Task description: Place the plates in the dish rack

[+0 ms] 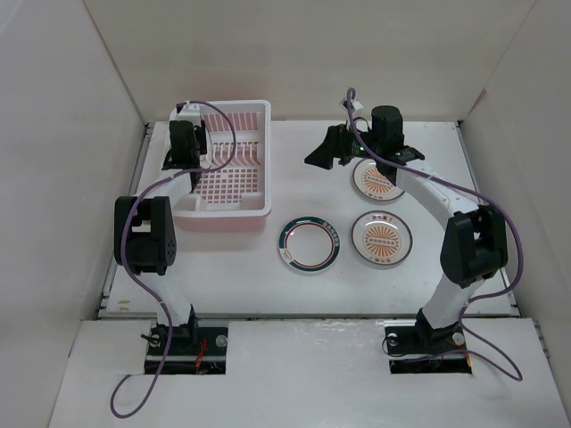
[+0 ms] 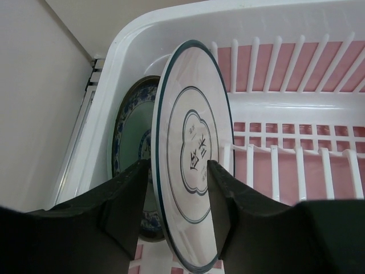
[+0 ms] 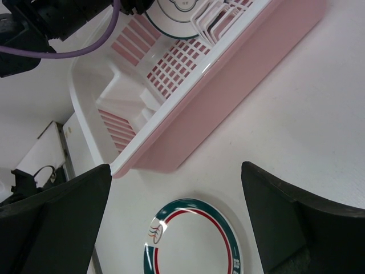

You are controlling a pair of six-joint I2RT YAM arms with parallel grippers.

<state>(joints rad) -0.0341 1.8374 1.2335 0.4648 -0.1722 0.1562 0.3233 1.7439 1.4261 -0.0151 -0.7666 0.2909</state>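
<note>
Left wrist view: the left gripper (image 2: 178,197) is opening its jaws around the ringed plate (image 2: 194,114), upright inside the dish rack (image 2: 171,23) — just beside a dark green plate (image 2: 130,137) at the rack's end wall. The right gripper (image 3: 175,171), jaws spread wide, hangs behind the green-rimmed plate (image 3: 194,248) on the worktop (image 3: 319,114) beside the rack.

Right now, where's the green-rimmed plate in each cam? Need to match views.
Top external: green-rimmed plate lies flat at centre table, right of the near corner of the pink dish rack.
Left wrist: not in view; the left gripper is releasing a dark-ringed plate instead.
Right wrist: bottom centre, cut off by the lower edge.
Shared landmark: the pink dish rack, seen in all three views.
</note>
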